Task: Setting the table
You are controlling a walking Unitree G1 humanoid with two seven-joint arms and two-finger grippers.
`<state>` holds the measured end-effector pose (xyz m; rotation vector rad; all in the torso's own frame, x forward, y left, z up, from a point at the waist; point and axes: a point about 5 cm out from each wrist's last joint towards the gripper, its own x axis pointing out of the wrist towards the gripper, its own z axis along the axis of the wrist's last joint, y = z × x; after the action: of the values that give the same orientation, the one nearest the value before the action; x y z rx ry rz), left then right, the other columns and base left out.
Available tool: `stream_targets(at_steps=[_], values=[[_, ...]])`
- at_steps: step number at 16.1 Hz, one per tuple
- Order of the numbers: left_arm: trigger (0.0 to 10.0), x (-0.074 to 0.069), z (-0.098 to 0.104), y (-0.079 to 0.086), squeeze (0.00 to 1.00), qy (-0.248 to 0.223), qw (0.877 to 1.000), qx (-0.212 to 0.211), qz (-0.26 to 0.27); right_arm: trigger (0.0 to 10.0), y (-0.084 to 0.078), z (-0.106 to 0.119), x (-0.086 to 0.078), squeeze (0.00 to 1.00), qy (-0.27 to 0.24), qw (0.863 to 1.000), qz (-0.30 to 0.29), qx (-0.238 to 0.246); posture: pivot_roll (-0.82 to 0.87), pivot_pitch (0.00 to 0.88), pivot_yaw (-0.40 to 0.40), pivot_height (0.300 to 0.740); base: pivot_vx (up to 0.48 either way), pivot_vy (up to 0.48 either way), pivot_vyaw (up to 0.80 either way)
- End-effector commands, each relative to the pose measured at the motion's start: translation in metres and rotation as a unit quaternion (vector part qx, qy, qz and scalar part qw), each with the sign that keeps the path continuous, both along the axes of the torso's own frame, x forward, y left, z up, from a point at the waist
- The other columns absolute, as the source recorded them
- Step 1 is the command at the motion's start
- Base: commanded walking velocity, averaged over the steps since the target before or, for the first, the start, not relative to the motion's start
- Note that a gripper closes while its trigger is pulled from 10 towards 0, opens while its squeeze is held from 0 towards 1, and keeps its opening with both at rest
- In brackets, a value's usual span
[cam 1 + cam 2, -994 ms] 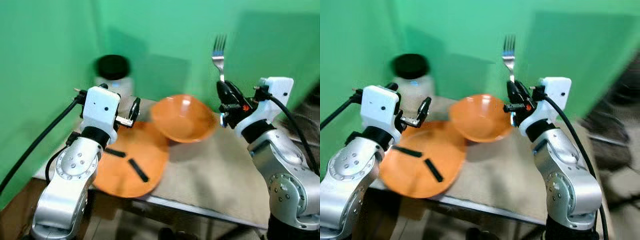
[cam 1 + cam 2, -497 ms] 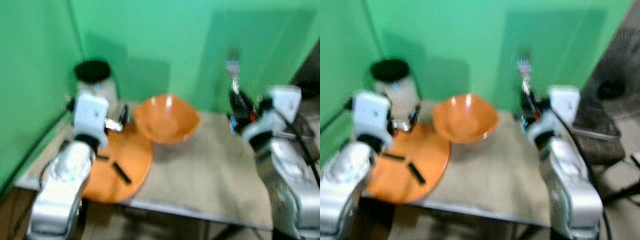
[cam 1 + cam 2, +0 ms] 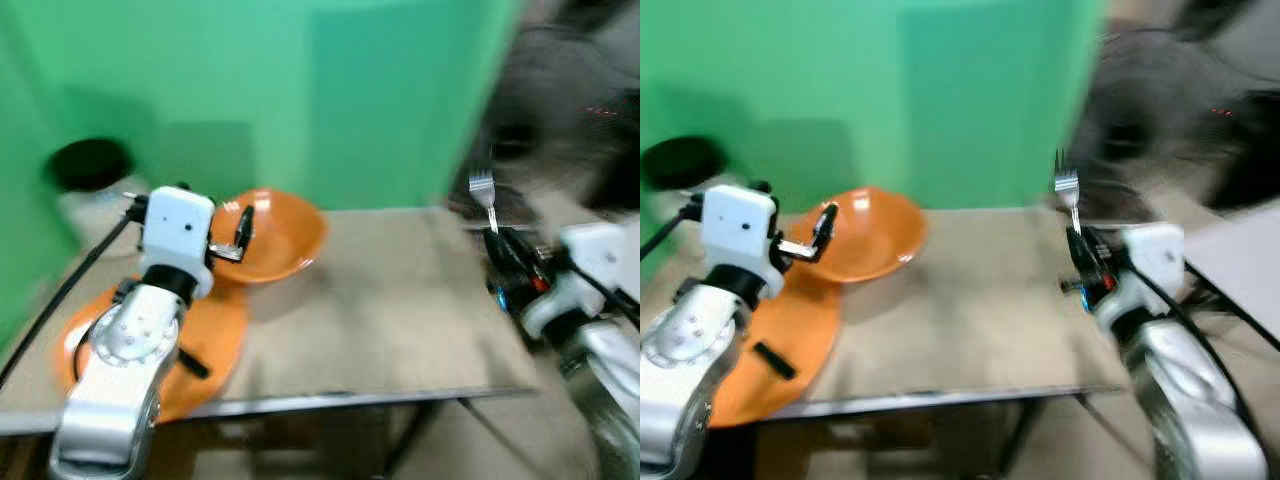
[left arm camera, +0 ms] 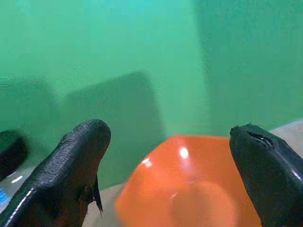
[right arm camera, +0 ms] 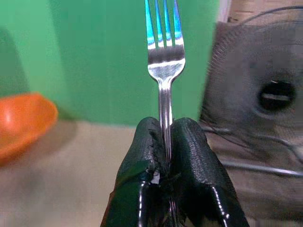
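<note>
right pincer (image 5: 165,142) pinching fork (image 5: 164,61) level, off tabletop (image 3: 400,300) right edge | left pincer (image 4: 170,156) spread, empty, facing orange bowl (image 3: 275,235) (beside plate (image 3: 215,340)) | risk: thin-handle grip lets fork swivel or slip

orange bowl (image 3: 270,238), silver fork (image 5: 164,80), green wall (image 3: 300,90)

Left arm bent at 9 o'clock, left gripper (image 3: 240,222) raised with jaws spread wide. Right arm at 3 o'clock, right gripper (image 5: 164,137) level, jaws pinched together.
</note>
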<state>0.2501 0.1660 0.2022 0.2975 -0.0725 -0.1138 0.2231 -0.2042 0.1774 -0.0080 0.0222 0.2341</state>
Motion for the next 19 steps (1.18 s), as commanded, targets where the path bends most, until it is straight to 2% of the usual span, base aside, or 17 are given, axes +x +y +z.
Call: stream_targets(at_steps=[1,2,4,6,8,11,13,17,19], values=[[10.0,0.002,0.003,0.001,0.46,-0.005,1.0,0.001,-0.003,10.0,-0.004,0.009,-0.005,0.0,-0.02,1.0,0.007,-0.004,-0.03,0.006,-0.02,0.74,0.0,0.0,-0.8],[10.0,0.002,0.003,0.003,0.46,-0.007,1.0,0.001,-0.001,10.0,-0.006,0.009,-0.003,0.0,-0.023,1.0,-0.011,-0.003,-0.03,0.007,-0.02,0.74,0.0,0.0,-0.8],[10.0,0.0,0.001,-0.001,0.46,-0.005,1.0,-0.009,0.0,10.0,0.003,0.011,0.006,0.0,-0.048,0.996,-0.067,0.029,-0.03,0.005,-0.013,0.74,0.0,0.0,-0.8],[10.0,-0.001,-0.003,-0.003,0.46,0.001,1.0,-0.017,0.0,10.0,0.009,0.005,0.004,0.0,-0.037,0.995,-0.082,0.035,-0.03,0.006,-0.01,0.74,0.0,0.0,-0.8],[10.0,-0.001,-0.008,0.0,0.46,0.008,0.999,-0.036,0.012,10.0,0.012,-0.003,0.002,0.0,-0.019,0.995,-0.085,0.042,-0.04,0.009,-0.003,0.74,0.0,0.0,-0.8],[10.0,-0.001,-0.014,0.0,0.47,0.016,0.999,-0.035,0.015,10.0,0.019,-0.009,0.004,0.0,-0.005,0.996,-0.08,0.031,-0.05,0.012,-0.005,0.74,0.0,0.0,-0.8],[10.0,0.0,-0.015,-0.005,0.48,0.017,0.999,-0.039,0.012,10.0,0.018,-0.014,0.009,0.0,0.002,0.996,-0.087,0.025,-0.05,0.012,-0.008,0.74,0.0,0.0,-0.8],[10.0,0.002,-0.014,-0.009,0.48,0.014,0.999,-0.047,0.011,10.0,0.021,-0.016,0.01,0.0,0.007,0.996,-0.083,0.018,-0.06,0.003,-0.006,0.74,0.0,-0.361,-0.8],[10.0,0.003,-0.015,-0.01,0.48,0.011,0.999,-0.048,0.011,10.0,0.022,-0.017,0.013,0.0,0.008,0.996,-0.088,0.017,-0.05,0.0,-0.006,0.74,0.0,-0.394,0.0]])
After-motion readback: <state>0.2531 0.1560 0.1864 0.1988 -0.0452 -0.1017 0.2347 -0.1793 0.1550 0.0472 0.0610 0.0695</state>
